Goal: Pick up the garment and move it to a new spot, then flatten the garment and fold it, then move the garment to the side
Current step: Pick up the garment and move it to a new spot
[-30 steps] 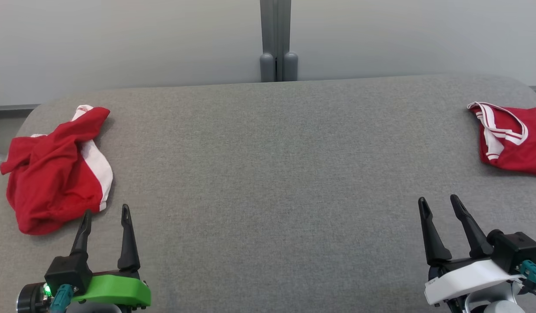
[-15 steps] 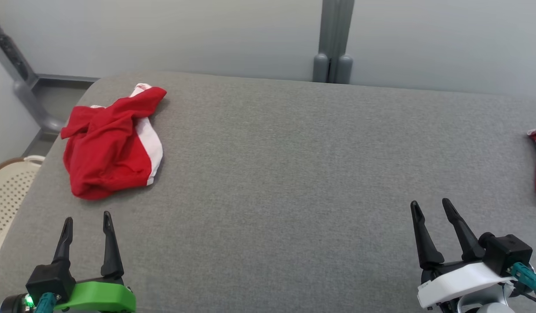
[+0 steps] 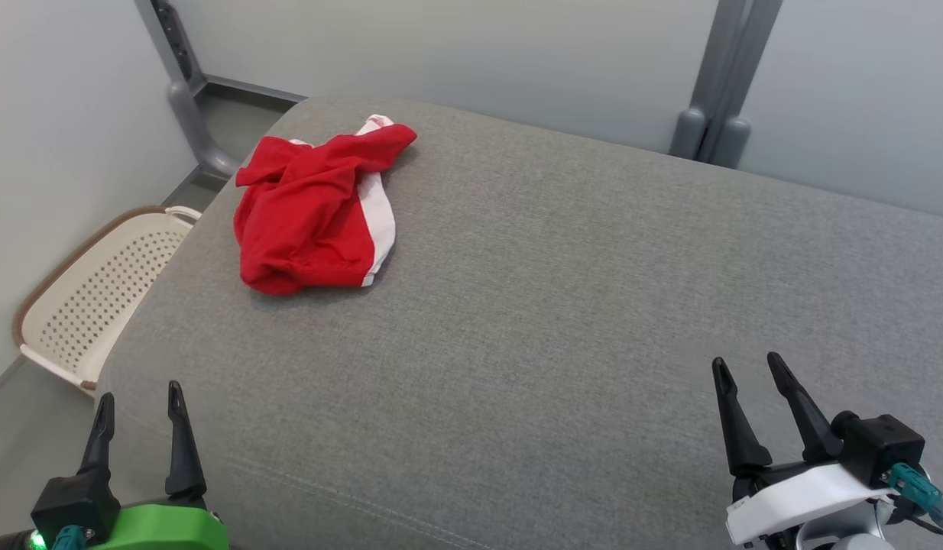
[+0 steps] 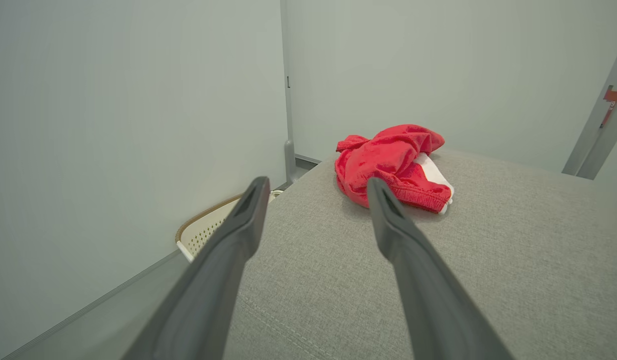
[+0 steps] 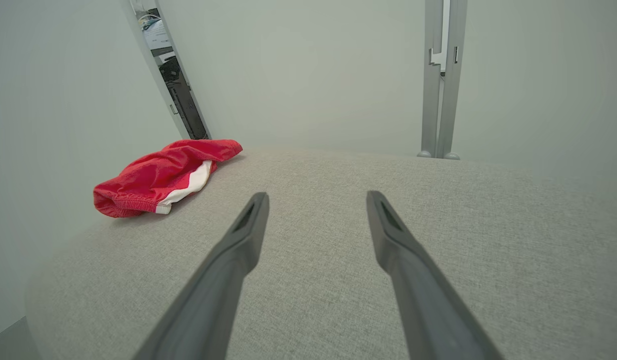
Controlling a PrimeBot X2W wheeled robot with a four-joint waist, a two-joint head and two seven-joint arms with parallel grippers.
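Your crumpled red cloth garment (image 3: 311,218), white-striped, lies heaped on the grey fabric tabletop (image 3: 563,305); left end effector (image 3: 139,392) and right end effector (image 3: 746,360) gape empty.

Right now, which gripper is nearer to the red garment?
Left. In the head view the left gripper sits below the garment, slightly left, apart from it; the right gripper is far off at its lower right.

The left gripper (image 3: 139,392) had two long, tapering black fingers (image 3: 183,447) on a bright green housing (image 3: 166,527), with a small green light (image 3: 37,541) beside it. The right gripper (image 3: 746,359) had matching fingers on a white housing (image 3: 800,500), plus a black boxy module (image 3: 880,451) and a teal plug (image 3: 911,481).
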